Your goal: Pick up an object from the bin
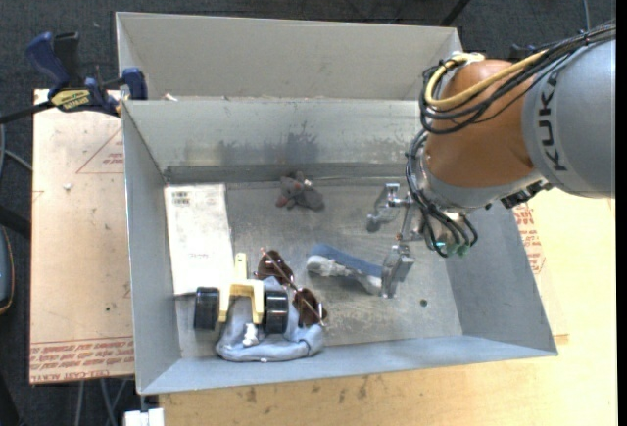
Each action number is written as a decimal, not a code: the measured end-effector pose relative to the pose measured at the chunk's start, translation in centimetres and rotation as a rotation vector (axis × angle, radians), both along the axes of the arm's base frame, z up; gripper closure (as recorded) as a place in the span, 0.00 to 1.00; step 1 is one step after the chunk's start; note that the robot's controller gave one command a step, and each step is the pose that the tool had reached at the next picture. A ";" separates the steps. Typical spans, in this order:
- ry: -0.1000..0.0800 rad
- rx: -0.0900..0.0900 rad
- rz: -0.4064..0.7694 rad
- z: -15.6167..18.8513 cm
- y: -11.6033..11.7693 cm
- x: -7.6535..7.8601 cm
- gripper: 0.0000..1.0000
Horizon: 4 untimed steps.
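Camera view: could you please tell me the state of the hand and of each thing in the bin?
Hand: open, holding nothing.
Blue-handled tool: lying flat, beside the hand.
White box: lying flat at the left.
Sunglasses: lying on the front-left heap.
Small grey thing: lying alone.

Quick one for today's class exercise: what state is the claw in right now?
Claw: open, nothing between its fingers; one finger is close beside the blue and white object on the bin floor.

Heap (260,311) lower-left, bare floor (431,311) lower-right
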<state>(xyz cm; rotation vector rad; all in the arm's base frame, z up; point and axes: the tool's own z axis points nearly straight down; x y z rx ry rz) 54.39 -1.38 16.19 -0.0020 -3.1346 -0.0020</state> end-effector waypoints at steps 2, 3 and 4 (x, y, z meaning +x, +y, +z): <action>-0.016 -0.001 -0.032 -4.1 1.6 -0.9 0.00; -0.007 0.000 -0.060 -8.5 3.9 -2.4 0.00; -0.023 -0.001 -0.015 -9.0 4.5 -3.3 0.00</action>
